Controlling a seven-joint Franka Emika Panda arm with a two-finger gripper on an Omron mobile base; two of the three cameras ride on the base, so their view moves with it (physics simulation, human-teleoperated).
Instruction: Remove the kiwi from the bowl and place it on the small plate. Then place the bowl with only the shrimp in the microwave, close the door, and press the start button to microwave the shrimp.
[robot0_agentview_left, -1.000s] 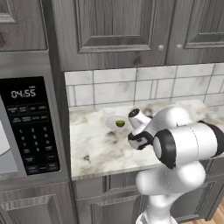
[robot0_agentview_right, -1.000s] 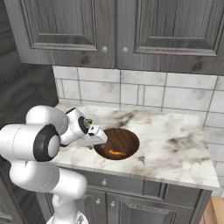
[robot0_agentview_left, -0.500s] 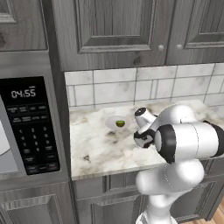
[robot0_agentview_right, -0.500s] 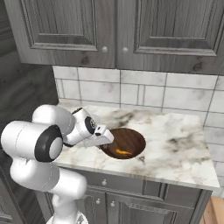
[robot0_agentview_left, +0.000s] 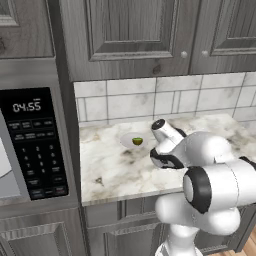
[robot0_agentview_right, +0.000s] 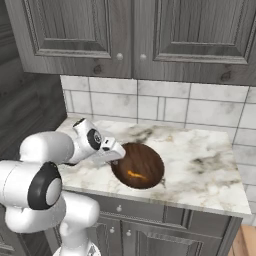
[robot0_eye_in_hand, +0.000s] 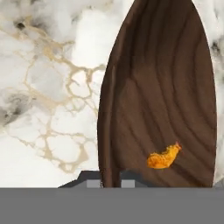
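On the marble counter (robot0_agentview_right: 210, 165), the fingers (robot0_eye_in_hand: 110, 178) are clenched on the near rim of the bowl (robot0_agentview_right: 145, 162), likely to carry it to the microwave (robot0_agentview_left: 30, 145). Only the shrimp (robot0_eye_in_hand: 163, 157) lies inside, its long axis slanting across the grain. The kiwi (robot0_agentview_left: 137, 141) sits on the small plate (robot0_agentview_left: 127, 142).

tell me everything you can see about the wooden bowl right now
The bowl is wide, shallow and round, dark brown with a wood-grain look. It is held tilted over the marble counter. Inside lies just the orange shrimp. The pincer is shut on its near rim, one fingertip on each side.
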